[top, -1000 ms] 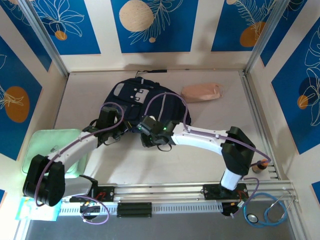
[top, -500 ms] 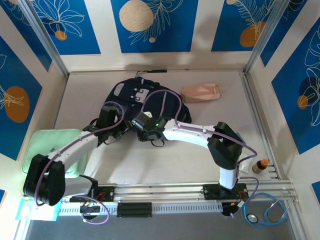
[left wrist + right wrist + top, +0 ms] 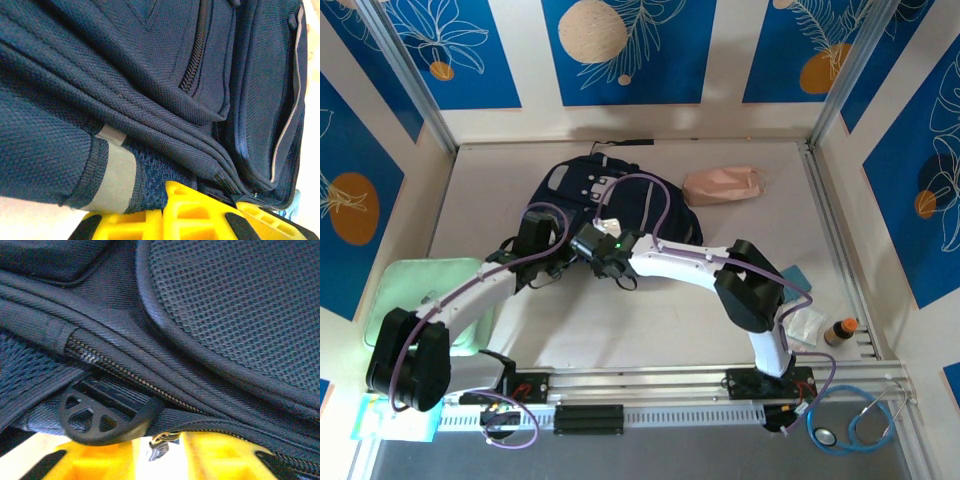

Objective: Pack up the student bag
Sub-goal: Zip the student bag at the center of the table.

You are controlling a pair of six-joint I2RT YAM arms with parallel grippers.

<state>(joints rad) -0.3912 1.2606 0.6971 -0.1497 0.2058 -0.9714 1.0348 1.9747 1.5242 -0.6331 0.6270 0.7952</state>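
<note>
Navy student bag (image 3: 150,75) fabric sits pinched in our left gripper (image 3: 167,212), lower frame; our right gripper (image 3: 160,457) stands narrowly apart around a zipper pull (image 3: 161,445).

The pale worktop (image 3: 620,330) carries the student bag (image 3: 582,185) toward 12 o'clock. A pink pouch (image 3: 723,185) lies just beside it at 1 o'clock, a green tray (image 3: 420,285) at the 8 o'clock edge and a white packet (image 3: 807,325) at 4 o'clock.

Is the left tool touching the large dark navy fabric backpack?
Touching. In the left wrist view, fabric of the navy backpack lies directly against the left tool.
</note>
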